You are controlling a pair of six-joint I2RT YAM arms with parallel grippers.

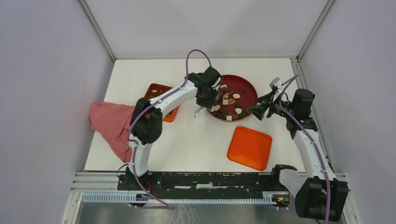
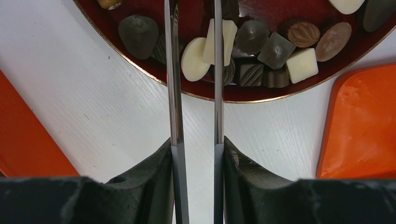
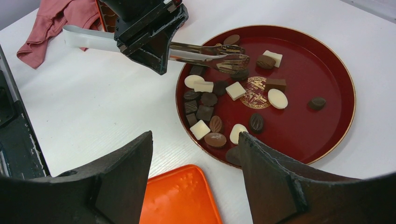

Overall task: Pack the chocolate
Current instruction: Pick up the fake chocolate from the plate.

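Observation:
The chocolate (image 1: 229, 105) (image 3: 236, 90), small dark, brown and white pieces, lies on a round dark-red plate (image 1: 250, 91) (image 3: 317, 70). My left gripper (image 1: 205, 100) (image 2: 197, 149) is shut on metal tongs (image 2: 173, 93) (image 3: 205, 49). The tongs reach over the plate's left side, arms a little apart, above a cluster of pieces (image 2: 302, 64). Their tips run past the top edge of the left wrist view. My right gripper (image 1: 259, 111) (image 3: 195, 140) hovers open and empty by the plate's near right rim.
An orange lid (image 1: 250, 148) (image 3: 177, 196) (image 2: 364, 130) lies on the table in front of the plate. The orange compartmented box (image 1: 161, 100) sits left of the plate, partly behind my left arm. A pink cloth (image 1: 112, 123) (image 3: 56, 18) is bunched at the table's left edge.

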